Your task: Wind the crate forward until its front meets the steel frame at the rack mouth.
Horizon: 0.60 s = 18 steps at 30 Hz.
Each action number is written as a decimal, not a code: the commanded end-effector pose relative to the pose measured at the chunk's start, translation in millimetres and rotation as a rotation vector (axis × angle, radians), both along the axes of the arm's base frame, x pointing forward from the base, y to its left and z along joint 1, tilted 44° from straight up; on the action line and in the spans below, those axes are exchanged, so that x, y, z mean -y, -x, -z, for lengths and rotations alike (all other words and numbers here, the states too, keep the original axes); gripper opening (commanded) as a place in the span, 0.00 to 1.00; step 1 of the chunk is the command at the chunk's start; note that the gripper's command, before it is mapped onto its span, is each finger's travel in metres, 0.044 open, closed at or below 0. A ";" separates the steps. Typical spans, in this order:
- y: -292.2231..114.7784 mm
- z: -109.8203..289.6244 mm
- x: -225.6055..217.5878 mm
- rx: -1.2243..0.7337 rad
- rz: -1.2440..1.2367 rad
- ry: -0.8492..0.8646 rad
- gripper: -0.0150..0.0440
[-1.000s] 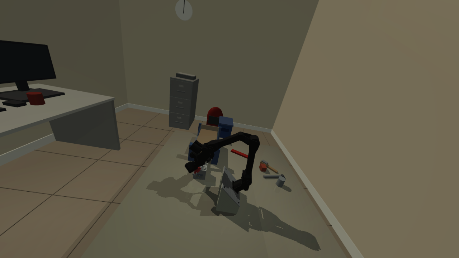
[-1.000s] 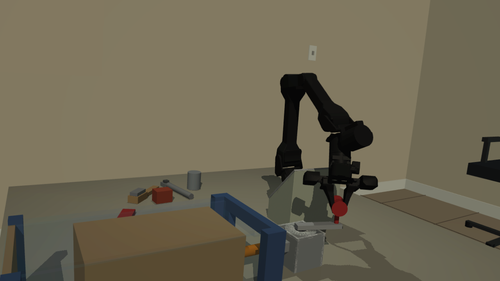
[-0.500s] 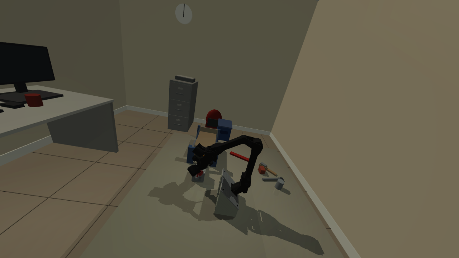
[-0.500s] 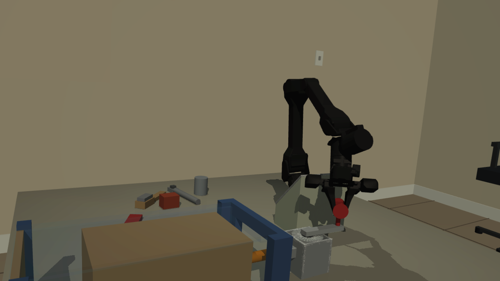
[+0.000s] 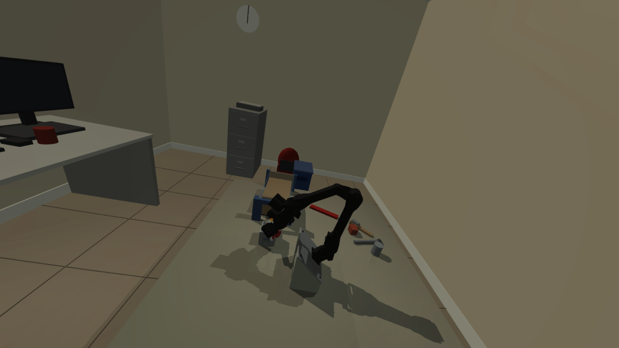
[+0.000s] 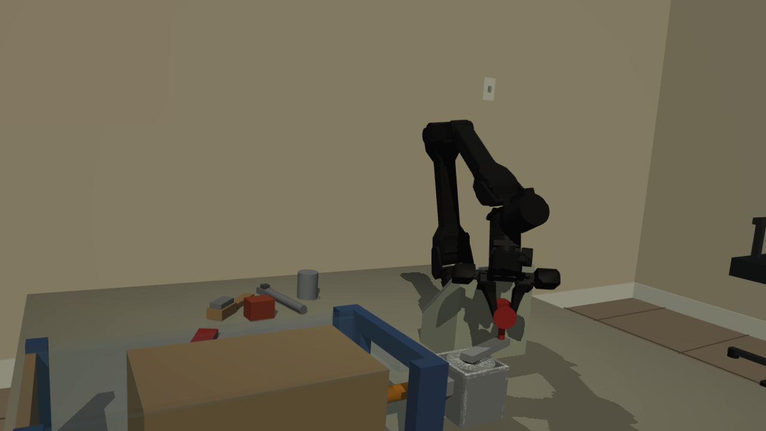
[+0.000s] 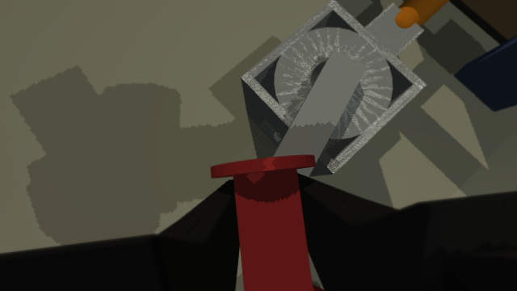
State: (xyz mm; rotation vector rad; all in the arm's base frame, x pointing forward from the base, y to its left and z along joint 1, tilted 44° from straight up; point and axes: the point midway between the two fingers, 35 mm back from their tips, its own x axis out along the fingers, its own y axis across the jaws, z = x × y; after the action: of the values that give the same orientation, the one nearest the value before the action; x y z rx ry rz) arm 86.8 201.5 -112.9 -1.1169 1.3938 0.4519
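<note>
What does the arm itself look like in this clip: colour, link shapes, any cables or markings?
The arm is matte black all over: boxy links with rounded joint housings. The end effector has a wide black crossbar with blunt ends and two tapered black fingers. No cables, labels or markings show.

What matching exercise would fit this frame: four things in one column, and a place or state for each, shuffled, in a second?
Things:
1. black gripper
2. grey crank bar
3. brown box-shaped crate
4. grey cylinder

Places or states:
A. behind the blue steel frame
B. standing upright among the tools
C. shut on the red knob
D. lying across the top of the grey winch

Pairs: 1-C, 2-D, 3-A, 4-B
</note>
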 end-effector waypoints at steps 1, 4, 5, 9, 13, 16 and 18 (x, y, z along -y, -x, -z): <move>-4.9 -7.7 15.6 0.009 -0.006 0.031 0.25; -7.7 -10.6 19.0 0.010 -0.006 0.031 0.25; -8.3 -11.3 19.8 0.010 -0.006 0.031 0.25; -12.2 -14.7 23.8 0.010 -0.006 0.032 0.25; -16.4 -18.0 27.6 0.010 -0.006 0.032 0.25; -20.0 -20.5 30.5 0.011 -0.006 0.033 0.25; -22.3 -22.0 32.3 0.011 -0.006 0.033 0.25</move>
State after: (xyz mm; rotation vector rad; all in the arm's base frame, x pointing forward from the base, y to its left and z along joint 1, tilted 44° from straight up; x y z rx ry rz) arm 100.9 182.3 -96.5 -1.1221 1.4016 0.4620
